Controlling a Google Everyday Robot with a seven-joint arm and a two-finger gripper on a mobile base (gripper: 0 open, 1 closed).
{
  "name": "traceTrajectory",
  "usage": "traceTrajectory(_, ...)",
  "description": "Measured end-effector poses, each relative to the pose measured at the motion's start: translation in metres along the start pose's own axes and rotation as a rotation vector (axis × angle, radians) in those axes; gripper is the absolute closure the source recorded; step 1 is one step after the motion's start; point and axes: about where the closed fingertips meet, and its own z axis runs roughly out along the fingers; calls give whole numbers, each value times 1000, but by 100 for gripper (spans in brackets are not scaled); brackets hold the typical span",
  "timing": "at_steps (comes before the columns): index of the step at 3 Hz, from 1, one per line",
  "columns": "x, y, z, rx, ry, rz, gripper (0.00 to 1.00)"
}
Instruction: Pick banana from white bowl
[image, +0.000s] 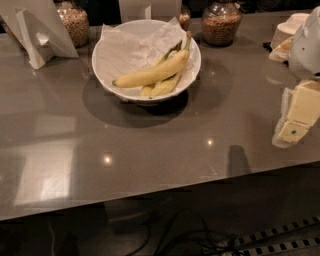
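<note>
Camera view: likely soft, light banana (152, 75) in far-edge white bowl (96, 62) suits mid-body hold; right-edge claw (292, 131), spread cannot be told.

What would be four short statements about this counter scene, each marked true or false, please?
1. The long, plump yellow banana lies in the large round white paper-lined bowl. True.
2. The robot's cream-coloured tool is gripping that banana. False: the tool is at the right edge of the view, well apart from the bowl.
3. It is the only banana in the bowl. False: thinner greenish-yellow bananas lie right beside it.
4. A glass jar of brown grains stands behind the bowl, to its right. True.
</note>
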Motion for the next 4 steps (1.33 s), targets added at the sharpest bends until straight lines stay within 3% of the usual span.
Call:
traceTrajectory(1, 0, 0, 0, 0, 0, 0, 0)
traceTrajectory(2, -11, -10, 3, 40, -49, -41, 0)
traceTrajectory(4, -67, -56, 13, 148, -206, -202, 0)
